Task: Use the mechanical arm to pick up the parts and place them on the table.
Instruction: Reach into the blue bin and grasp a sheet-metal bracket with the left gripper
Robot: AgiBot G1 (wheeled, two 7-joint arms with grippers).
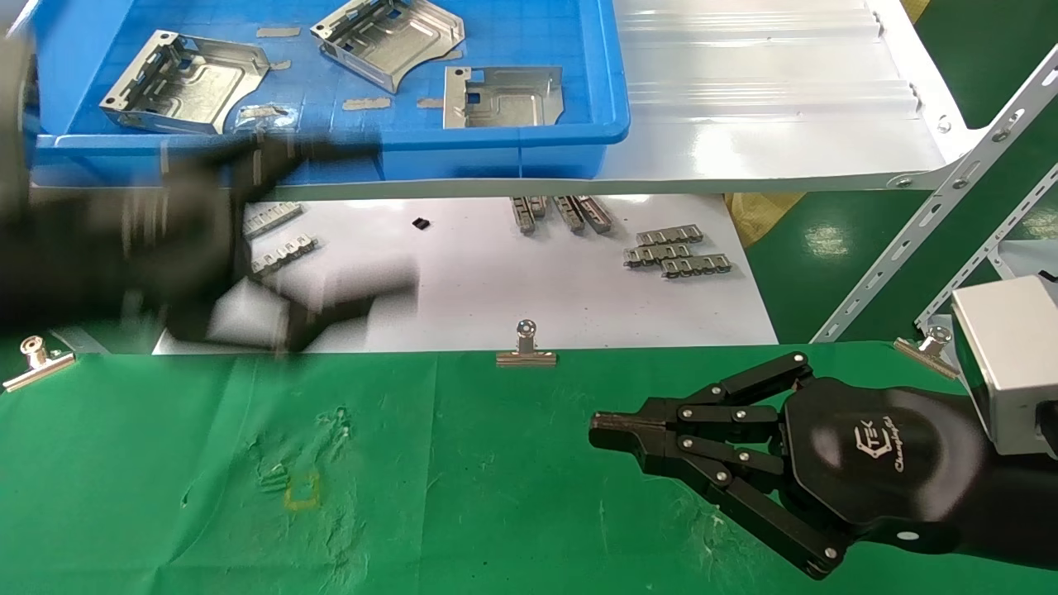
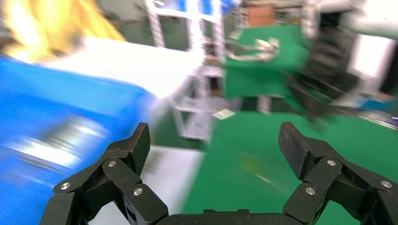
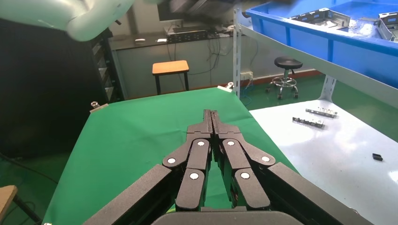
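Head view: left gripper (image 1: 273, 248) is blurring across mid-left below the blue bin (image 1: 496, 136); three parts (image 1: 186, 83) are lying upper left; right gripper (image 1: 607, 431) is hovering lower right over the green bench (image 1: 463, 496). Left wrist view: fingers (image 2: 133, 147) are spreading wide, empty. Right wrist view: fingers (image 3: 205, 123) are pressing together, empty.

White "TEK" logo on the black hexagonal palm (image 1: 876, 442) of the right gripper (image 1: 607, 434), lower right of the head view; cursive line beneath it too small to read; no other legible text
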